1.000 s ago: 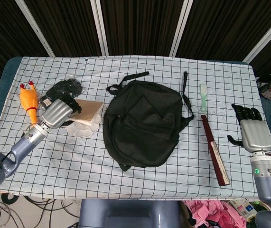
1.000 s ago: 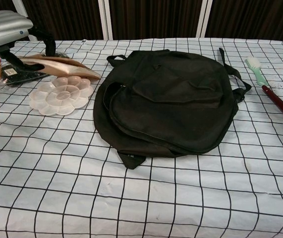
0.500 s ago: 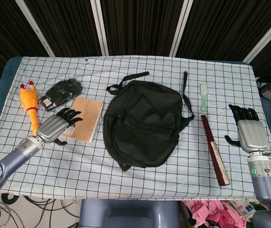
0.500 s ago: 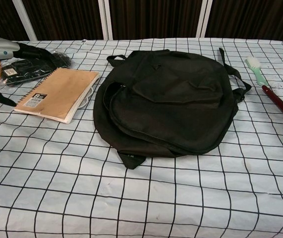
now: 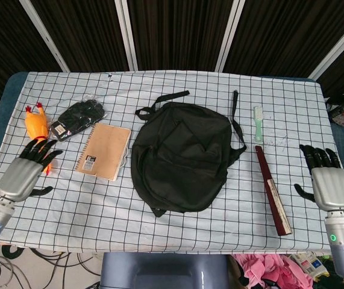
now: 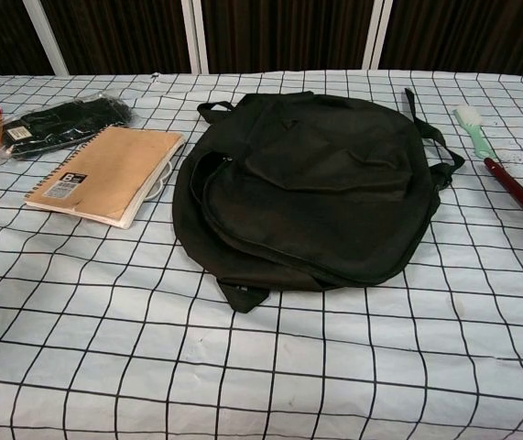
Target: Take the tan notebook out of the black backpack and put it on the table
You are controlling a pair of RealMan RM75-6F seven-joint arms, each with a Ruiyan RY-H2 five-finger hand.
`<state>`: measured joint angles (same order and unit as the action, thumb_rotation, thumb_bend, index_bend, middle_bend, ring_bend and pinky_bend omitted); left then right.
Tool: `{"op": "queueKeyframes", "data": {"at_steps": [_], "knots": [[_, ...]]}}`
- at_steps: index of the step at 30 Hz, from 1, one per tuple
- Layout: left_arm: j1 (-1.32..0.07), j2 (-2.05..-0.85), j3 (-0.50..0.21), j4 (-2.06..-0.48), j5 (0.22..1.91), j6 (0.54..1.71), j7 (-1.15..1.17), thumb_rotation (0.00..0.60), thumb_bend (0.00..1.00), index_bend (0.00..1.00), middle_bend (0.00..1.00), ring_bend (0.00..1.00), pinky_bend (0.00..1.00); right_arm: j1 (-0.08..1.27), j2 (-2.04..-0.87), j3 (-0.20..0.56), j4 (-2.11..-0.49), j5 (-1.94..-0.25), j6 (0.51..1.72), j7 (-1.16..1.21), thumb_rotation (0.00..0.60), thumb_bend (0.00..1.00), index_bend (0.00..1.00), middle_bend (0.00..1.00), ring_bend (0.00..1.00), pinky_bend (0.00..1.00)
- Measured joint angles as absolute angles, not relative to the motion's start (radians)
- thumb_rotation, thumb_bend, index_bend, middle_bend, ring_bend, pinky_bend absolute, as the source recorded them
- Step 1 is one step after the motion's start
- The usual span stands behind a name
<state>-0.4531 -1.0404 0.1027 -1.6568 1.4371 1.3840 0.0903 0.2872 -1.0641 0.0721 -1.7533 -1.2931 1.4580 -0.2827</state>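
The tan spiral notebook [image 5: 104, 152] [image 6: 105, 172] lies flat on the checked tablecloth, just left of the black backpack [image 5: 182, 156] [image 6: 309, 183], over a white palette whose rim peeks out at its right edge. My left hand [image 5: 23, 174] hovers near the table's left front edge, fingers spread, holding nothing, well clear of the notebook. My right hand [image 5: 326, 183] is at the far right front edge, fingers apart and empty. The chest view shows neither hand.
A yellow rubber chicken [image 5: 35, 126] and a bagged black item [image 5: 78, 117] lie left of the notebook. A green brush [image 5: 258, 122] and a dark red folded fan [image 5: 273, 190] lie right of the backpack.
My left hand let go of the notebook, which dropped flat over the white palette, and drew back left toward the front edge. My right hand slid back toward the front edge.
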Motion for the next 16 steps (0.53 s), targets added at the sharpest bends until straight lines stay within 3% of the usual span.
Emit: {"op": "queueKeyframes", "data": {"at_steps": [3, 7, 12, 16], "knots": [[-0.340, -1.055, 0.119, -1.652, 1.442, 1.489, 0.075, 0.600, 0.09, 0.19, 0.05, 0.00, 0.00, 0.218, -1.067, 0.019, -1.750, -1.374, 1.539, -0.288, 0.600, 0.17, 0.07, 0.11, 0.09, 0.09], [-0.239, -1.061, 0.153, -1.657, 1.439, 1.535, 0.055, 0.600, 0.09, 0.19, 0.05, 0.00, 0.00, 0.133, -1.101, -0.030, -1.732, -1.450, 1.642, -0.292, 0.600, 0.17, 0.07, 0.11, 0.09, 0.09], [-0.170, -1.079, 0.172, -1.652, 1.459, 1.575, 0.028, 0.600, 0.09, 0.18, 0.04, 0.00, 0.00, 0.036, -1.191, -0.077, -1.658, -1.532, 1.750, -0.278, 0.600, 0.17, 0.07, 0.10, 0.09, 0.09], [-0.158, -1.091, 0.158, -1.632, 1.490, 1.599, -0.001, 0.600, 0.09, 0.18, 0.04, 0.00, 0.00, 0.008, -1.229, -0.083, -1.601, -1.575, 1.770, -0.283, 0.600, 0.17, 0.06, 0.09, 0.08, 0.09]]}}
